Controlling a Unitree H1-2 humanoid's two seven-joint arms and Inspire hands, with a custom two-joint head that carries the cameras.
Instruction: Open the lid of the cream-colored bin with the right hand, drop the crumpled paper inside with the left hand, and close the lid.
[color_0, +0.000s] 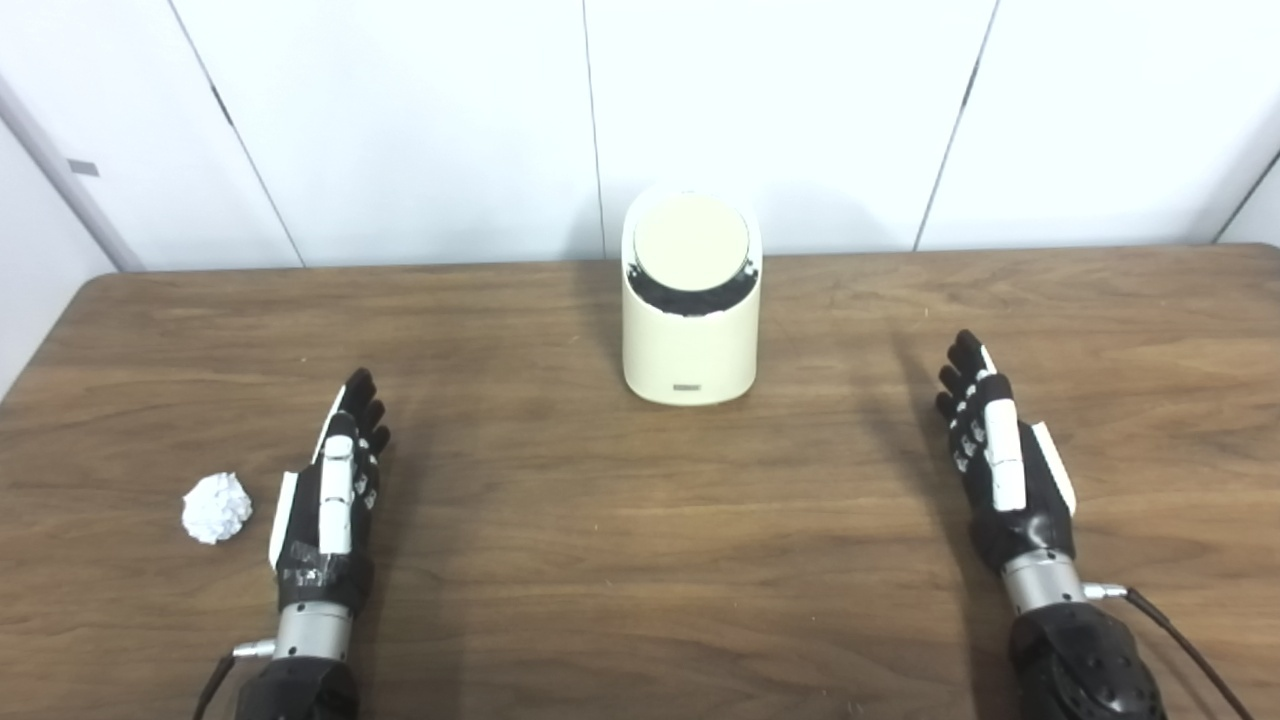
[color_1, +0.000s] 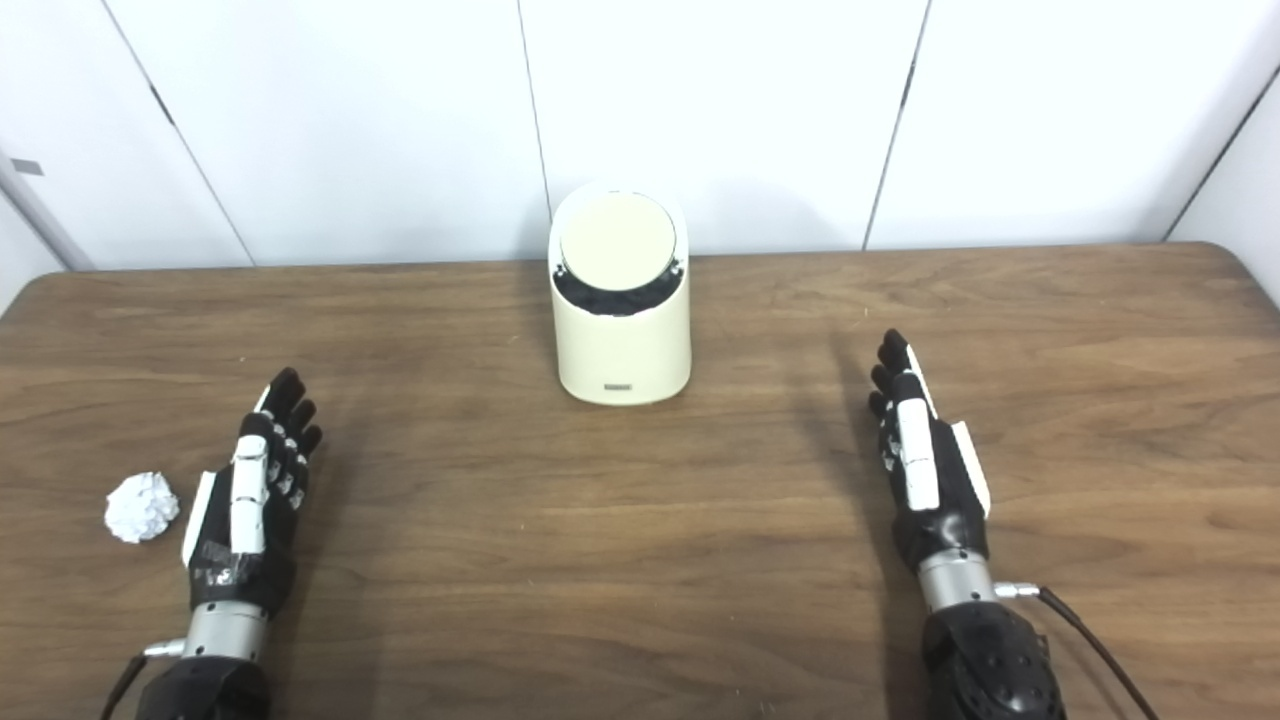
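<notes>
**Nothing started yet: lid first, with my right hand**

Both my hands rest out over the table (color_0: 640, 600), holding nothing; my left hand (color_0: 330, 490) lies with fingers straight and close side by side, pointing toward twelve o'clock, and my right hand (color_0: 1000, 450) lies the same way, fingers extended and empty. The bin (color_0: 688, 330) stands upright at twelve o'clock from the middle of the table, near the far edge and well apart from both hands; from my right hand it sits at about ten o'clock. Its round lid (color_0: 690, 243) is tilted toward me and looks seated, so I judge the opening step not yet begun. The crumpled paper (color_0: 216, 507) lies on the table just beside my left hand, at its nine o'clock, untouched.

My next move, as I read it, is to carry the right hand up and across to the lid and tip or press it open; only then is the left hand any use, turning to nine o'clock to pinch the paper.

How the lid hinges I cannot tell; a dark band under its lower edge may be a gap or a liner; the small label at the bin's base is too blurred to read; my thumbs are plainly visible.
</notes>
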